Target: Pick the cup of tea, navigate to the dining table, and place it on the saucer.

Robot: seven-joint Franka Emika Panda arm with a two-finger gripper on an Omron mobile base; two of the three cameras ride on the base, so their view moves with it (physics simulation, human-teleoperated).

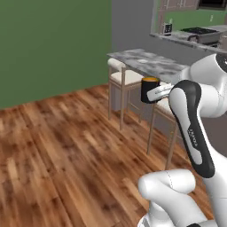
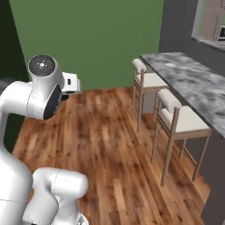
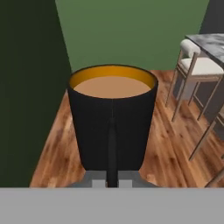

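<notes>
- The cup (image 1: pixel 149 90) is a small black cylinder, matte outside, orange inside the rim, filled nearly to the top with flat brown tea; it stands upright in the air.
- In the hand view the cup's (image 3: pixel 112 120) thin black handle runs straight down its near side into the tool (image 3: pixel 112 181).
- The tool pinches the cup by that handle, its two grey tips pressed against the handle's foot from either side.
- In the left base view the white tool (image 1: pixel 158 93) holds the cup above the floor, in front of the near edge of the worktop (image 1: pixel 155 66) and over a stool.
- The worktop (image 2: pixel 193 83) is a long slab of grey-white marbled stone with a plain grey side and a sharp, straight edge.
- A small flat white saucer (image 2: pixel 169 65) lies on the slab near its far end, well apart from the cup.
- Two stools (image 2: pixel 178 116) with pale cushions and thin light-wood legs stand against the worktop's side, tucked close to it.
- The floor (image 1: pixel 57 146) is glossy red-brown planks, wide and open to the left of the stools.
- A flat green wall (image 2: pixel 88 39) closes the room behind.
</notes>
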